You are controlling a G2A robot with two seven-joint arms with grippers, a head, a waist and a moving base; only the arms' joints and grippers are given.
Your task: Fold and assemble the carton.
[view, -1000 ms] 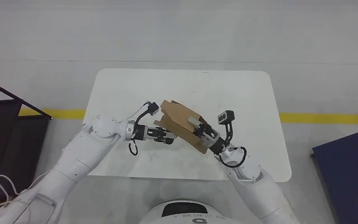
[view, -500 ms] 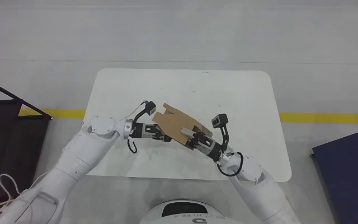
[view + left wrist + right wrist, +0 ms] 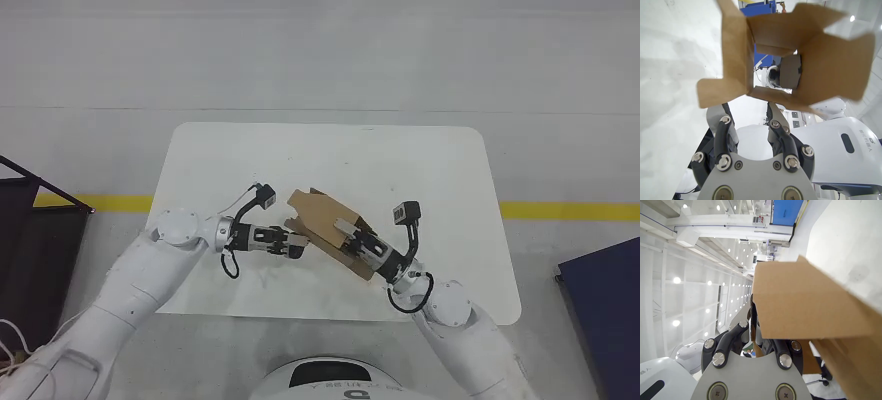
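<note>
White bench (image 3: 440, 170) lies under the carton (image 3: 320, 213), near its centre; right hand (image 3: 352, 238) clamped on a wall at 4 o'clock; left hand (image 3: 296, 247) apart at 8 o'clock; probably light, crushable cardboard, best gripped at edges.

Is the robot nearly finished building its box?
Not yet. Done: the carton is popped open into a tube you can see straight through. In hand: the right arm's jaws are clamped on one wall, and the left arm's jaws are open at the near end. Left: the flaps at that end are spread out, not folded shut.
</note>
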